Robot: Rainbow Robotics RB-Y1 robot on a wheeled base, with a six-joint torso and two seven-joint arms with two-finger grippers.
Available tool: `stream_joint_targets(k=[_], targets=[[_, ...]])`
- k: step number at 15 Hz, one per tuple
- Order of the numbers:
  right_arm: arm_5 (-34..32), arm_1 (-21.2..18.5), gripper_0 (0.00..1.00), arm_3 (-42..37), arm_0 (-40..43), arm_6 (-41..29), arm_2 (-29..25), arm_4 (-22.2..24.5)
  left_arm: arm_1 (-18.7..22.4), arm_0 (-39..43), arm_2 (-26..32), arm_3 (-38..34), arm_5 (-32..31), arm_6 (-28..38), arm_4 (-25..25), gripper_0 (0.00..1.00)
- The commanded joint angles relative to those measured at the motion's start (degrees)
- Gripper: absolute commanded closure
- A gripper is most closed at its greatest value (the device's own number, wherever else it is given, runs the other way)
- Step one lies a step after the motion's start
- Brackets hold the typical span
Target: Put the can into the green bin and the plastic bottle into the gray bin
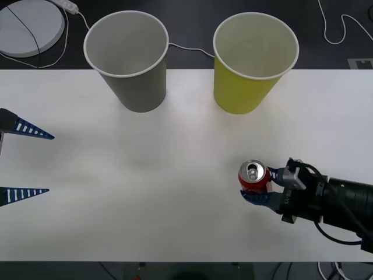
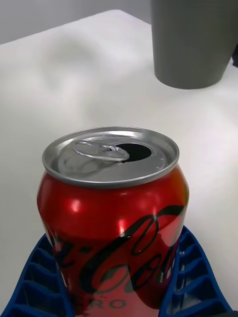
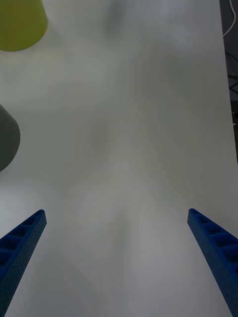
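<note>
The red can (image 1: 254,178) with its silver top is held up over the table's front right, and my right gripper (image 1: 256,184) is shut on its sides. In the right wrist view the can (image 2: 111,218) sits between the blue fingers (image 2: 193,282), with the gray bin (image 2: 193,44) beyond it. The gray bin (image 1: 131,58) stands at the back, left of centre. To its right is the green bin (image 1: 252,64). Both are upright and look empty. My left gripper (image 1: 51,164) hangs open at the left edge over bare table. The plastic bottle is out of view.
The white table (image 1: 145,175) ends just behind the two bins. Beyond it on the dark floor lie a white round disc (image 1: 29,23) and white cables (image 1: 344,29). In the left wrist view the green bin (image 3: 20,25) and gray bin (image 3: 7,138) show at one side.
</note>
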Motion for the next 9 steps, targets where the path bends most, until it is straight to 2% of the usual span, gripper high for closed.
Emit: stream_joint_targets(k=[1, 3, 6, 9], targets=[[-0.09, -4.84, 1.00, -6.61, 0.62, -15.74, -2.50, 6.97, 0.00, 0.00, 0.00, 0.00, 0.00, 0.00, 0.00, 0.00], [-4.05, -7.30, 1.00, -11.18, 0.62, -29.10, -6.19, 12.33, 0.00, 0.00, 0.00, 0.00, 0.00, 0.00, 0.00, 0.00], [-17.32, -7.56, 1.00, -17.94, 0.44, -44.74, -17.00, 18.31, 0.00, 0.00, 0.00, 0.00, 0.00, 0.00, 0.00, 0.00], [-29.09, -8.53, 1.00, -20.76, -3.08, -56.34, -25.17, 18.93, 0.00, 0.00, 0.00, 0.00, 0.00, 0.00, 0.00, 0.00]])
